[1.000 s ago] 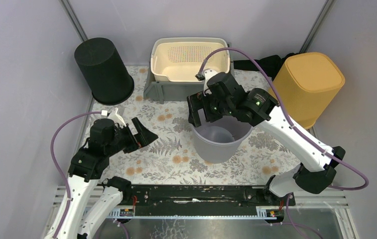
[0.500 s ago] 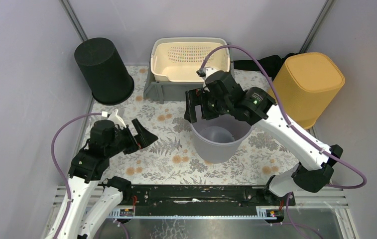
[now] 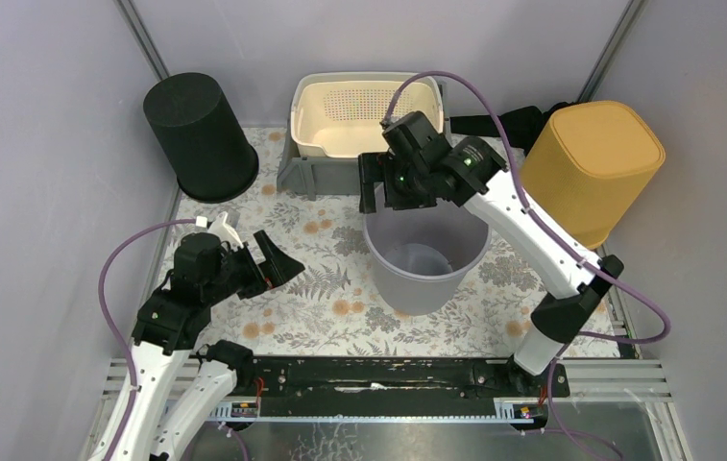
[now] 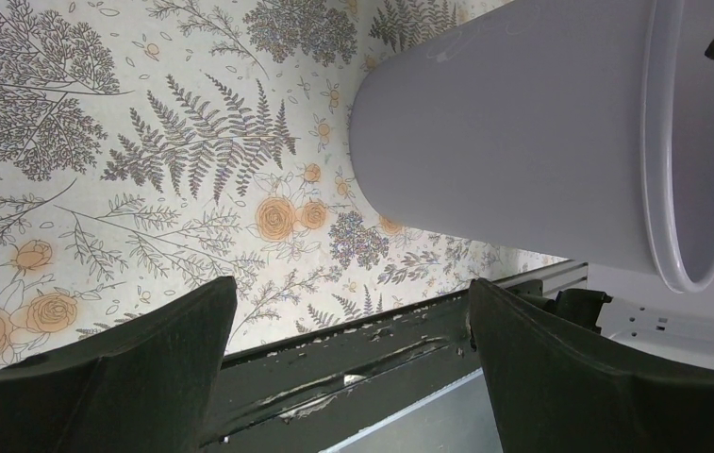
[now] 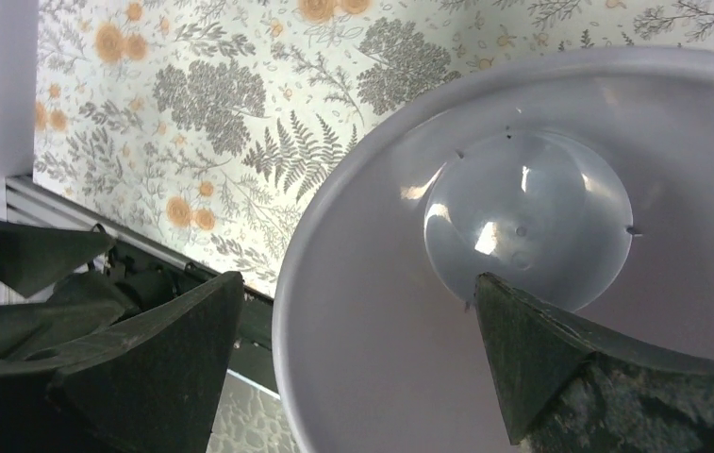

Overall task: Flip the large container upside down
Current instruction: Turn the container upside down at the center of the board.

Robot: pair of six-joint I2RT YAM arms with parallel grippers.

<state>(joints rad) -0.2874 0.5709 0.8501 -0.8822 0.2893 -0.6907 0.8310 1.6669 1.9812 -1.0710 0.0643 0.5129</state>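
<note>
The large grey container [image 3: 424, 261] stands upright, mouth up, in the middle of the floral mat. My right gripper [image 3: 381, 192] is open and hovers over its far-left rim. In the right wrist view the right gripper [image 5: 357, 351] straddles the rim, one finger outside and one over the container's inside [image 5: 541, 212]; it holds nothing. My left gripper [image 3: 268, 261] is open and empty, well above the mat to the container's left. In the left wrist view the left gripper [image 4: 348, 363] faces the container's outer wall [image 4: 523, 132], well apart from it.
A black bin [image 3: 201, 134] stands upside down at the back left. A yellow bin [image 3: 594, 163] stands at the back right. A cream basket [image 3: 364, 115] sits in a grey tray at the back middle. A black rail [image 3: 369, 370] runs along the near edge.
My right gripper has moved away from me, from over the container's mouth to over its far-left rim, still open. The container and the left arm have not moved.
</note>
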